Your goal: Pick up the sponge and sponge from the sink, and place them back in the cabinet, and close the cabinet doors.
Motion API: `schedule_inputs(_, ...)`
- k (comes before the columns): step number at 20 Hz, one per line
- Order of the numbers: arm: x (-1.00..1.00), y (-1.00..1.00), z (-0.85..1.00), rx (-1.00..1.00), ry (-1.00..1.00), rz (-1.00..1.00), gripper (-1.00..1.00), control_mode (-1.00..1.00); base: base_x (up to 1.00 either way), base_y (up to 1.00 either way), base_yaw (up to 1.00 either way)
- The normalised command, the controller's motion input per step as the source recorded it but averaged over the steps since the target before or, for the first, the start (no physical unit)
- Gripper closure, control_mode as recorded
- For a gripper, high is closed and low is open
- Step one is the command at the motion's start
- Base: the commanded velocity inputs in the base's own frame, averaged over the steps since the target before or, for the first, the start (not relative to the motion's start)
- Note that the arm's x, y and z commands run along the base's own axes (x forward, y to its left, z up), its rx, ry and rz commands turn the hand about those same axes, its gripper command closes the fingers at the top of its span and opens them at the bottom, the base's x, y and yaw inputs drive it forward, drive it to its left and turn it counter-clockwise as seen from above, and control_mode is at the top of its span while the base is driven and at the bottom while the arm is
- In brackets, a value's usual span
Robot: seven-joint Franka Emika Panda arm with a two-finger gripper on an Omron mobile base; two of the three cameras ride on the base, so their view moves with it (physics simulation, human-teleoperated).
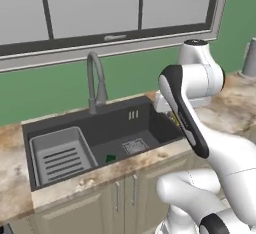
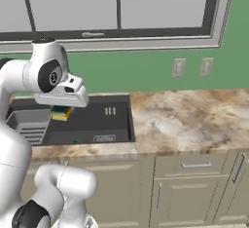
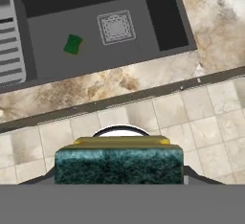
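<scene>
Green wall and a wide grey-framed window (image 1: 110,8) back a marbled brown desk (image 2: 189,120) with the sink (image 1: 150,123) set into it. One sponge (image 3: 119,165) is clamped in the claw (image 3: 119,170); in the hand view its dark green scrub face fills the space between the tips, with the yellow base showing as a thin edge behind it. In the right base view that held sponge appears as a yellow and green block just under the white hand, raised above the sink's dark basin. The other sponge (image 1: 110,157) lies flat on the sink floor near the front wall, between the light grey ribbed rack (image 1: 60,158) on the left and the square drain (image 1: 135,145). Behind the basin the gooseneck faucet (image 1: 95,80) stands upright at the back rim. Below the desk edge run beige cupboard doors (image 2: 180,193) with small handles, and the hand view looks down past the desk edge onto a beige tiled floor (image 3: 201,117). Two wall outlets (image 2: 192,67) sit on the green wall to the right of the sink.
</scene>
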Motion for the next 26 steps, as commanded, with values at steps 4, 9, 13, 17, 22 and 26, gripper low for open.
schedule_inputs(4,0.00,0.00,0.00,0.00,0.00,0.00,1.00,1.00,-0.09,0.00,-0.43)
schedule_inputs(9,0.00,0.00,0.00,0.00,0.00,0.00,1.00,1.00,-0.03,0.00,-0.43)
schedule_inputs(13,0.00,0.00,0.00,0.00,0.00,0.00,1.00,1.00,-0.03,0.00,-0.43)
schedule_inputs(17,0.00,0.00,0.00,0.00,0.00,0.00,1.00,1.00,-0.04,0.00,-0.44)
schedule_inputs(22,0.00,0.00,0.00,0.00,0.00,0.00,1.00,1.00,-0.02,0.00,-0.44)
schedule_inputs(26,0.00,0.00,0.00,0.00,0.00,0.00,1.00,1.00,-0.01,0.00,-0.42)
